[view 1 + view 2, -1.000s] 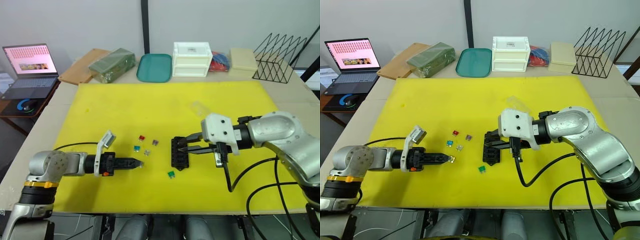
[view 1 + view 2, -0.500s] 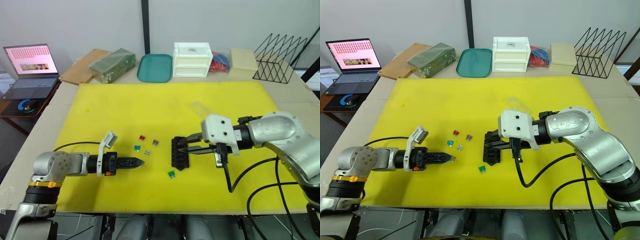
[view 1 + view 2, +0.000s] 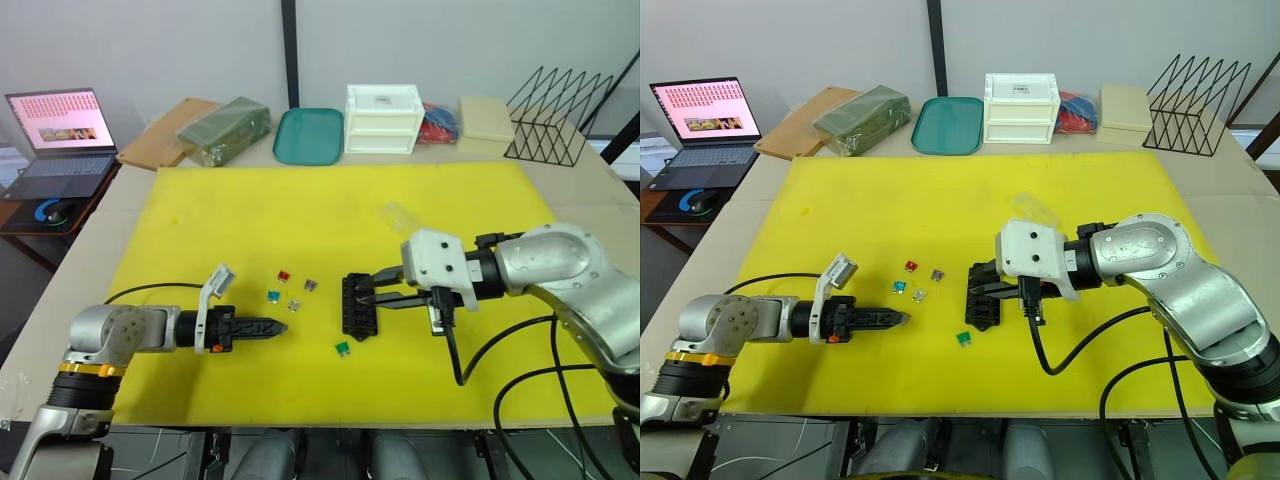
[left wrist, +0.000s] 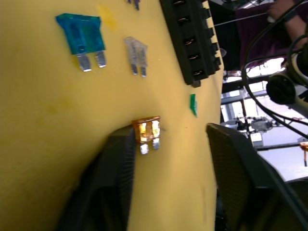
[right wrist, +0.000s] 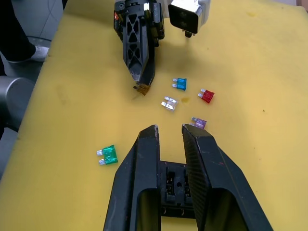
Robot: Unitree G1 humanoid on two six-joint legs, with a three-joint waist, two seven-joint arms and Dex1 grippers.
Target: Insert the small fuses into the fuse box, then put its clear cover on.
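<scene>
- The fuse box (image 3: 358, 305) lies on the yellow mat (image 3: 330, 200), its slots seemingly all empty; the right gripper (image 5: 169, 134) hangs over its end, fingers a narrow gap apart, and whether they press on the box I cannot tell
- The yellow fuse (image 4: 148, 132) rests against one finger (image 4: 108, 168) of the left gripper (image 3: 283, 326); in the left wrist view the fingers stand wide apart, so it looks touched but not pinched
- Teal (image 3: 273, 296), grey (image 3: 294, 305), red (image 3: 284, 275) and purple (image 3: 311, 285) fuses lie loose between the left gripper and the box; the green fuse (image 3: 342, 348) lies just in front of the box
- The clear cover (image 3: 397, 214) sits beyond the box, well apart
- Over the last second the left gripper has barely shifted and the right has not moved; nothing is inserted yet, so the task is at its start, with the first grasp to be secured
</scene>
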